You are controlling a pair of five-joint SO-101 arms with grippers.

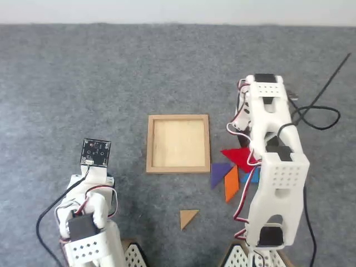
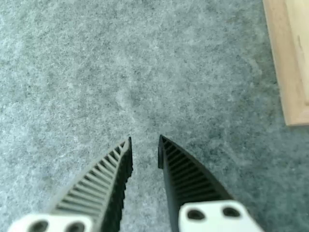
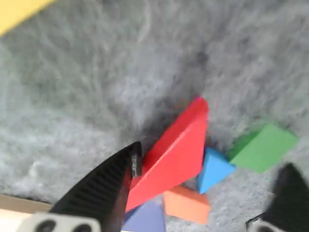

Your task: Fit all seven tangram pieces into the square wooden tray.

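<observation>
- Left gripper (image 2: 145,140) hung over fuzzy grey carpet (image 1: 83,83), its ribbed jaws slightly parted and holding nothing.
- Square pale wooden tray (image 1: 150,144) lay centrally, with the small tan wooden triangle (image 1: 188,217) nearby.
- Right gripper (image 3: 212,157) gaped wide astride the tilted red triangle (image 3: 174,154), gripping nothing; the blue triangle (image 3: 215,169) crowded against it.

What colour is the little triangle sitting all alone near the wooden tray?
The small lone triangle is light orange-brown, seen best in the high view.

High camera looks straight down from afar; both wrist cameras sit close, sharing with it the tray (image 2: 286,63) beyond left fingers (image 2: 108,181) and red piece (image 3: 174,152) between right fingers (image 3: 104,188).
</observation>
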